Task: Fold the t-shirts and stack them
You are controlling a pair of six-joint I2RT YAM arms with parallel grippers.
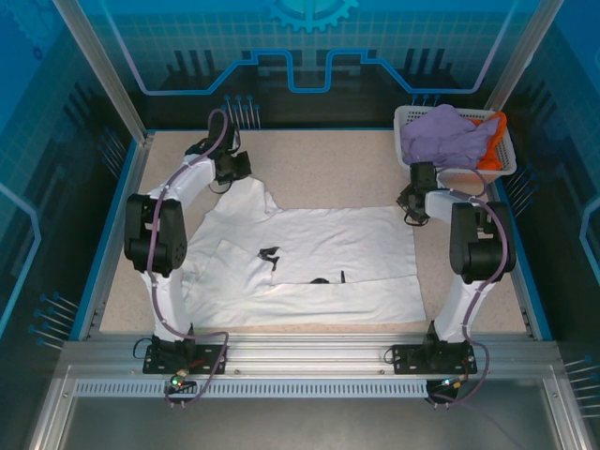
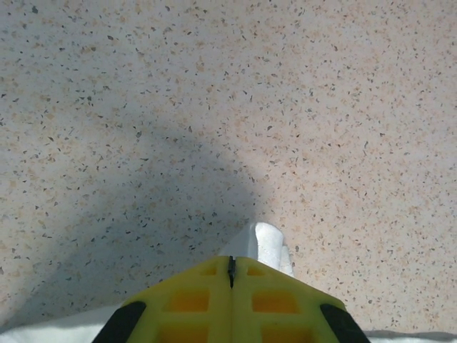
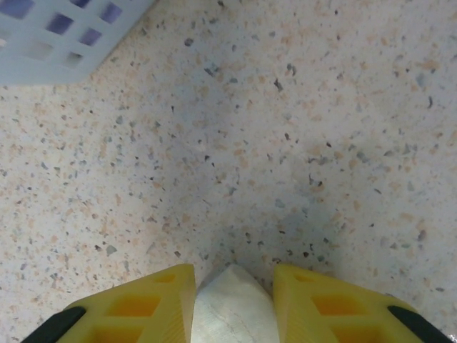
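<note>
The white t-shirt [image 1: 319, 253] lies spread on the speckled table, with small black printed marks near its middle. My left gripper [image 1: 234, 173] sits at the shirt's far left corner. In the left wrist view the yellow jaws of this gripper [image 2: 230, 268] are pressed together, and a fold of white cloth [image 2: 270, 243] pokes out past them. My right gripper [image 1: 410, 204] is at the shirt's far right corner. In the right wrist view it [image 3: 234, 275] stands open, and the white cloth corner [image 3: 232, 307] lies between its fingers. A lavender shirt [image 1: 450, 136] and an orange one [image 1: 497, 122] lie in the basket.
The white lattice basket [image 1: 403, 117] stands at the back right corner, just beyond the right gripper, and its wall [image 3: 57, 36] shows in the right wrist view. Bare speckled tabletop [image 1: 319, 159] lies beyond the shirt. Blue rails edge the table.
</note>
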